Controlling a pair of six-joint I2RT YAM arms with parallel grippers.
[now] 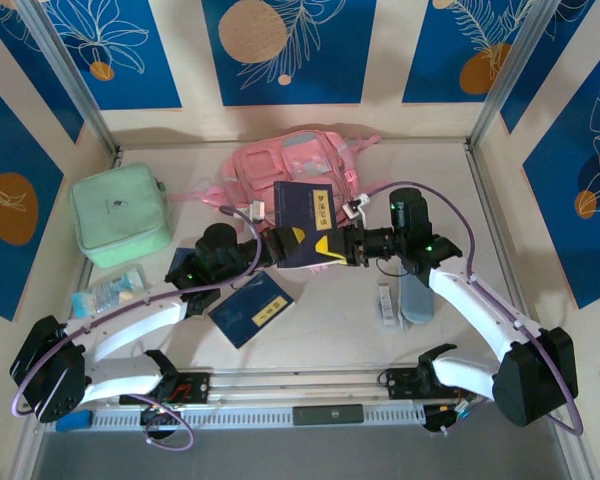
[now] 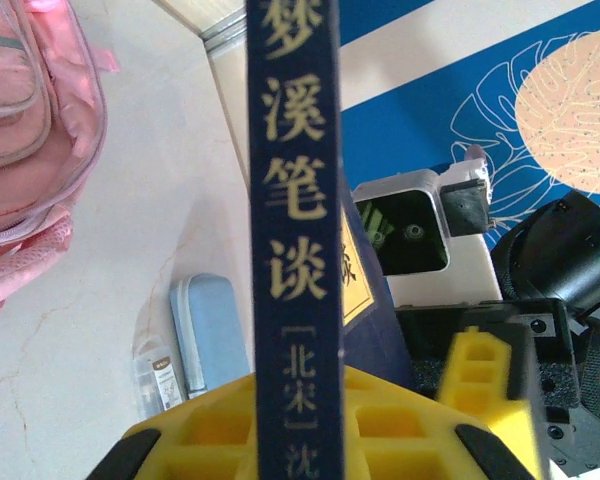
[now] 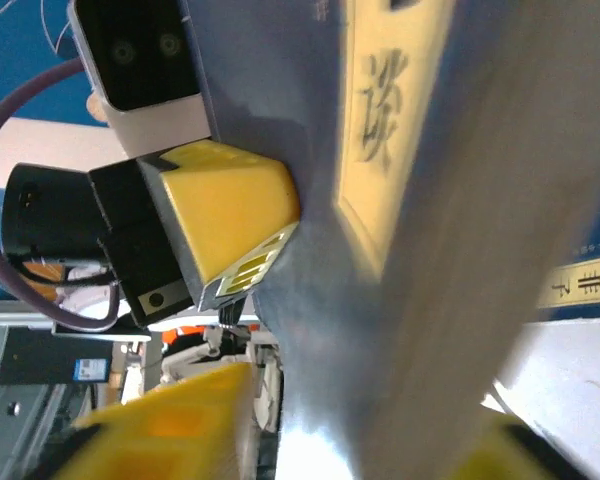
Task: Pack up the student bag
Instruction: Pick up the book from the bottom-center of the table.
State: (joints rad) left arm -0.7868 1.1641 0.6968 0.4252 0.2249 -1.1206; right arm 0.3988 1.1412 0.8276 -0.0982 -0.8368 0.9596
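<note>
Your left gripper (image 1: 296,243) is pinching a dark blue book (image 1: 302,205) at the middle of the table (image 1: 320,345). In its wrist view the spine, printed with gold Chinese characters, runs straight up between the yellow fingers (image 2: 205,430). Your right gripper (image 1: 338,246) meets the same book from the other side. Its wrist view shows the cover passing between its own yellow fingers (image 3: 150,435), but you cannot tell from that blurred view whether they are pressing on it. The student bag (image 1: 285,165), soft and pink, lies flat at the far edge of the table, just beyond the held book. Its straps trail to the left. A mint green case (image 1: 120,215) sits well to the left of the bag. A second blue book (image 1: 252,308) lies flat on the table in front of the left arm, and a pale blue pencil case (image 1: 416,298) lies beside the right arm.
</note>
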